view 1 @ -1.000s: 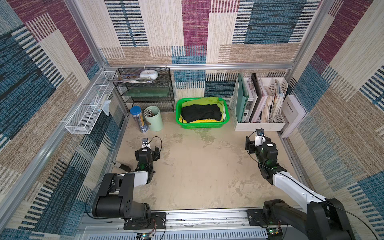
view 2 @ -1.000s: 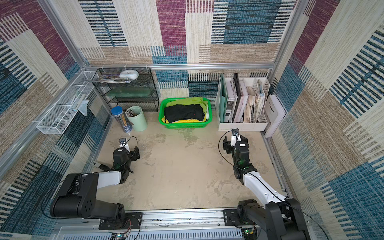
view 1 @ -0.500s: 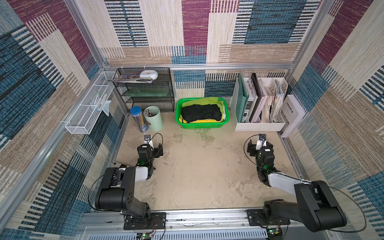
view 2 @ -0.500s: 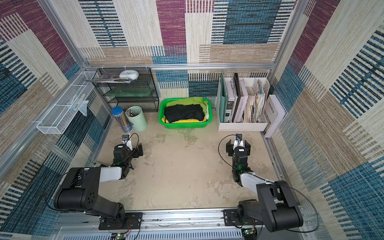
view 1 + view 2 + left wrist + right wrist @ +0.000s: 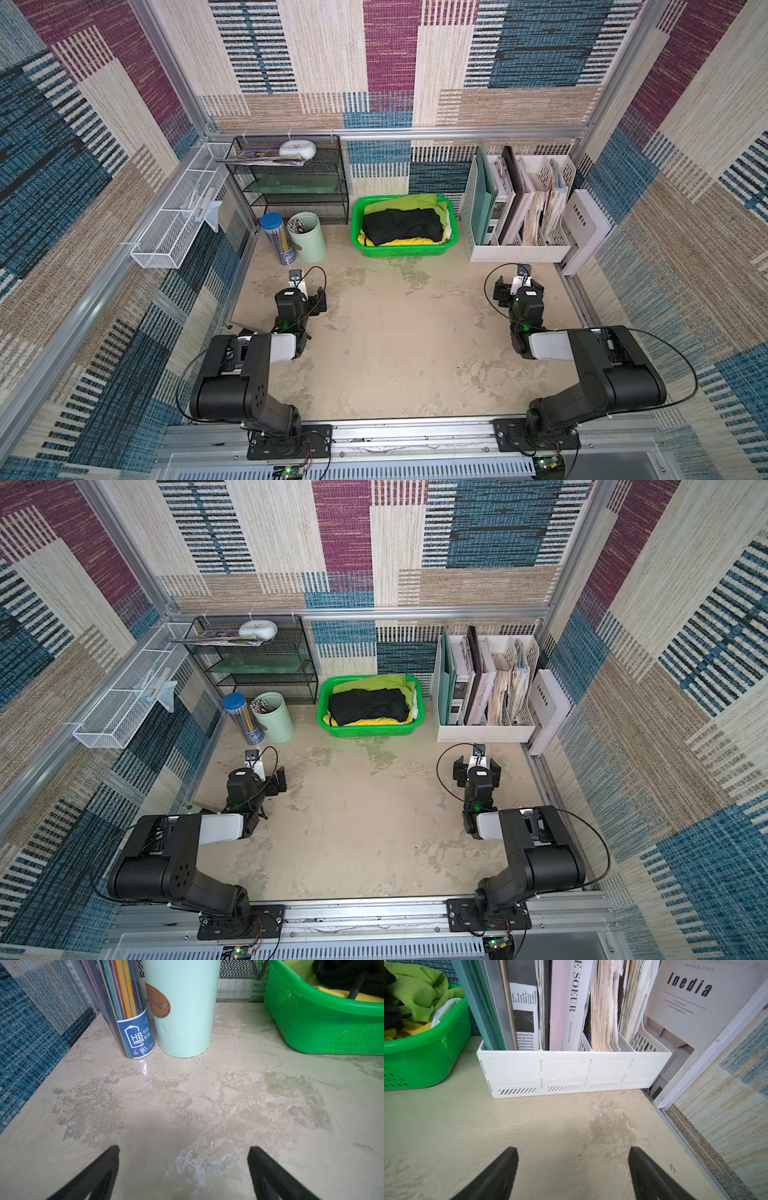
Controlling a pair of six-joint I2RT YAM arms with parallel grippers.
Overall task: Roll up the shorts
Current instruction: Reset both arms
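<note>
**Both end effectors empty; shorts not yet fetched.**

We find the left end effector (image 5: 184, 1150) and right end effector (image 5: 573, 1150) spread wide, holding nothing, low over the bare surface (image 5: 407, 345). The shorts (image 5: 401, 226) lie folded in the green basket (image 5: 405, 250), upper centre in a top view. We advise pinching black fabric only, lifting clear of the lime-green cloth (image 5: 409, 203), then spreading the shorts flat.

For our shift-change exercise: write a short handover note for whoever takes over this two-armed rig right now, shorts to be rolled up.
Left gripper: open, empty, above the table, facing the pencil tube and cup.
Right gripper: open, empty, facing the file rack.
Shorts: in the green basket at the back, on top of a green cloth and a yellow cloth.
Done: nothing; shorts not yet touched.
Left: lift the shorts out, spread them on the table, roll them.
</note>
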